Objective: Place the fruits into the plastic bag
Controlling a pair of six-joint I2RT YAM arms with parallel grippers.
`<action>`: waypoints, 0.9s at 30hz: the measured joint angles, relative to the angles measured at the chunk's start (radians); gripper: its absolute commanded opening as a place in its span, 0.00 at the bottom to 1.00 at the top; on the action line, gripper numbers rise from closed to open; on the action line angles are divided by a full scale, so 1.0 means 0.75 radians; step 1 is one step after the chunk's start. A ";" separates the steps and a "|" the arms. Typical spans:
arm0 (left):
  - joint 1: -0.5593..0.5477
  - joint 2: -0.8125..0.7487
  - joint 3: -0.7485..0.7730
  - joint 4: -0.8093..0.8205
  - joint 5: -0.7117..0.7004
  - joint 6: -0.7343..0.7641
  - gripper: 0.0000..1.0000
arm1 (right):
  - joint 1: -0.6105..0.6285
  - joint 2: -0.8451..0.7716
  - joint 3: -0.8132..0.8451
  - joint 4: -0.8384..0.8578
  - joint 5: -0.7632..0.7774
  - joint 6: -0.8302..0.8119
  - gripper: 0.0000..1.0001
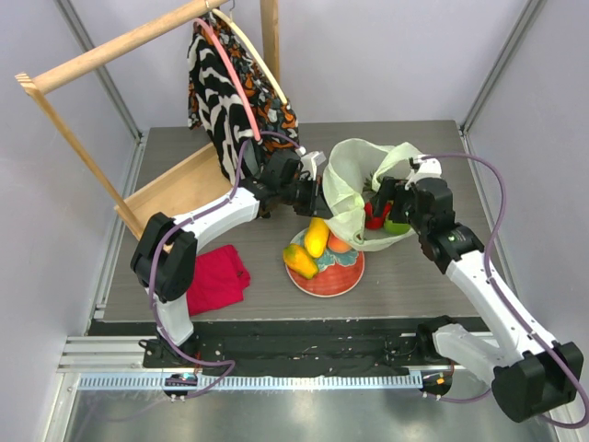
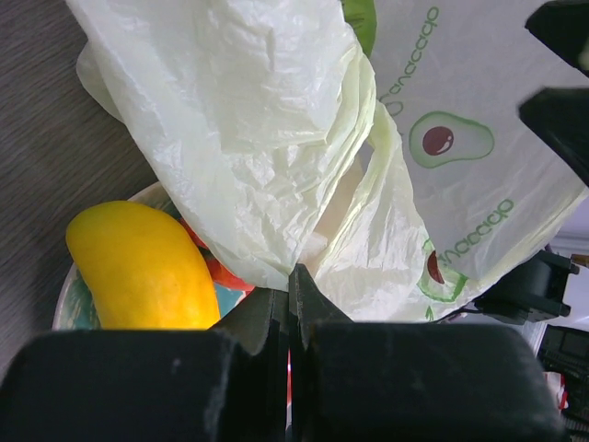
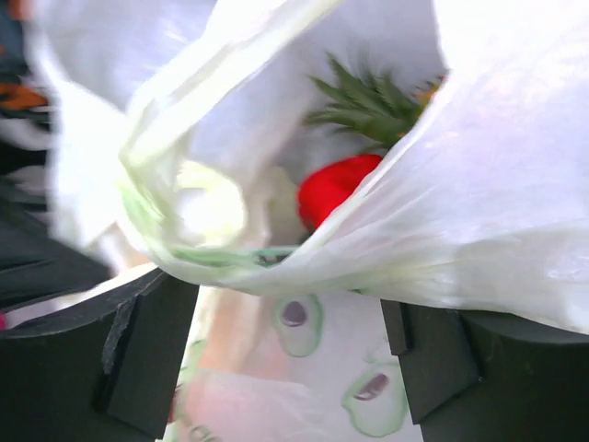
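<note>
Left end effector [image 2: 289, 293] pinches plastic bag [image 2: 258, 138] (pepper [image 3: 336, 189] inside).

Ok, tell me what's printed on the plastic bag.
The plastic bag shows green avocados with red pits; left wrist view.

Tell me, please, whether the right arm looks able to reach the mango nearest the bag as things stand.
Probably yes: the right gripper is open at the plastic bag, and the mango lies uncovered on the plate beside it.
</note>
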 measured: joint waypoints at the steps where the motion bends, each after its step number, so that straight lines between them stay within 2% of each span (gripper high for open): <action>1: 0.000 0.000 0.000 -0.001 0.000 -0.001 0.00 | -0.001 -0.024 -0.004 0.018 -0.041 0.000 0.84; 7: 0.000 -0.001 0.000 0.000 0.000 -0.001 0.00 | -0.003 -0.105 -0.066 0.129 -0.332 0.011 0.85; 12: 0.000 -0.001 0.000 0.000 0.000 -0.001 0.00 | -0.003 -0.107 -0.115 0.239 -0.607 0.059 0.79; 16: 0.000 -0.001 0.000 -0.001 0.000 -0.001 0.00 | -0.003 -0.092 -0.140 0.324 -0.753 0.115 0.77; 23: 0.000 -0.008 0.000 -0.001 0.001 -0.001 0.00 | 0.037 -0.144 -0.219 0.387 -0.830 0.161 0.75; 27: 0.000 -0.008 0.000 -0.001 0.002 -0.004 0.00 | 0.207 -0.144 -0.197 0.328 -0.743 0.110 0.73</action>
